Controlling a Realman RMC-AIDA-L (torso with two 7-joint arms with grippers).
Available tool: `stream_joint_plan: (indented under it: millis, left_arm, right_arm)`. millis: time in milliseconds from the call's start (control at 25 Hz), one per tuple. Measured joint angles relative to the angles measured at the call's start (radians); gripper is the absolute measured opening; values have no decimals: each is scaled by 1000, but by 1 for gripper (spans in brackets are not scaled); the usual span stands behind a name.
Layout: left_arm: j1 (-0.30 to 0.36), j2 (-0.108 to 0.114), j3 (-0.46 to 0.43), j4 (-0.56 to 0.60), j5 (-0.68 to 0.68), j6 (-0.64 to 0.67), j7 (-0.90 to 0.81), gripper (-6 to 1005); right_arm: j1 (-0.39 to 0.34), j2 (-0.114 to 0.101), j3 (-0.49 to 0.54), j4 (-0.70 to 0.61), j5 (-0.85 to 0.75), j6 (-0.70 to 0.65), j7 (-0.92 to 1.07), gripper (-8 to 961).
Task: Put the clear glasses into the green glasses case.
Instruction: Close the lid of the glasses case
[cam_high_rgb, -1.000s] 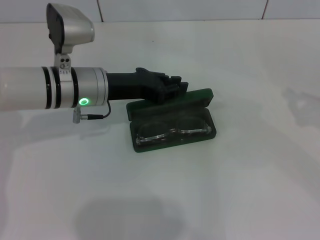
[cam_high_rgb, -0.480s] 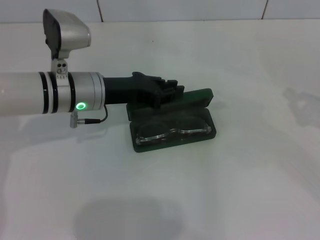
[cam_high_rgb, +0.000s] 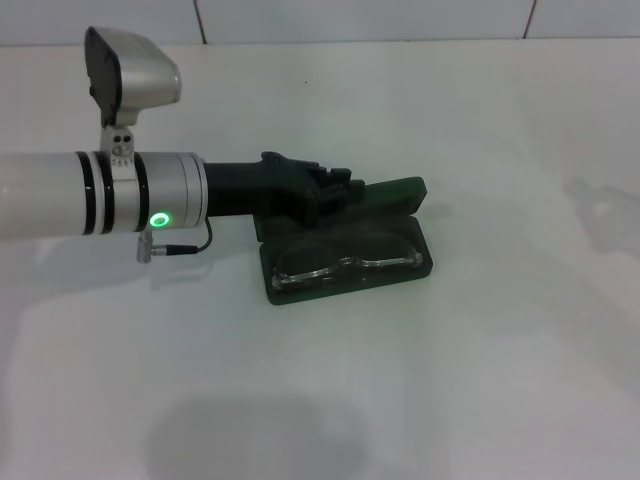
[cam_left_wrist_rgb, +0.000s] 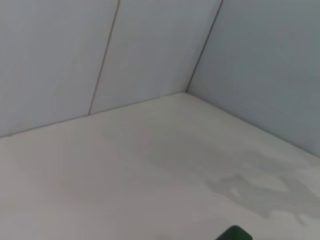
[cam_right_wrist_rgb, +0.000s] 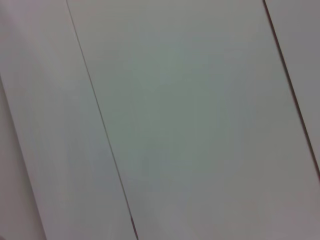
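- One gripper in play: the left gripper, black, reaching in from the left side of the white table on the end of a silver and white arm.
- Its tip sits right at the raised lid of the case, over the lid's left half, touching it or as good as; from where I stand I can't say for sure which.
- Fingers: bunched into one dark mass against the dark green lid. Spread or pressed together, I cannot tell, and I can't see anything pinched between them.
- A green light glows on the arm's wrist ring, with a short black cable looping beneath it and a grey camera housing standing up on top.
- One green glasses case, lying open near the middle of the table, lid tilted up at the back.
- One pair of clear glasses, lying flat inside the case's lower tray, lenses side by side, filling it from end to end.
- The left wrist view catches only a green corner of the case at its edge, then table and pale wall panels.
- The right gripper is nowhere to be seen; its wrist view shows just pale panelling.
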Motion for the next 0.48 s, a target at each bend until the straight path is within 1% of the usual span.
stream_joint_plan:
  millis: [480]
  left_arm:
    - [10, -3, 3, -2, 12, 29, 16, 269]
  right_arm:
    - [2, 0, 0, 25, 0, -6, -13, 85]
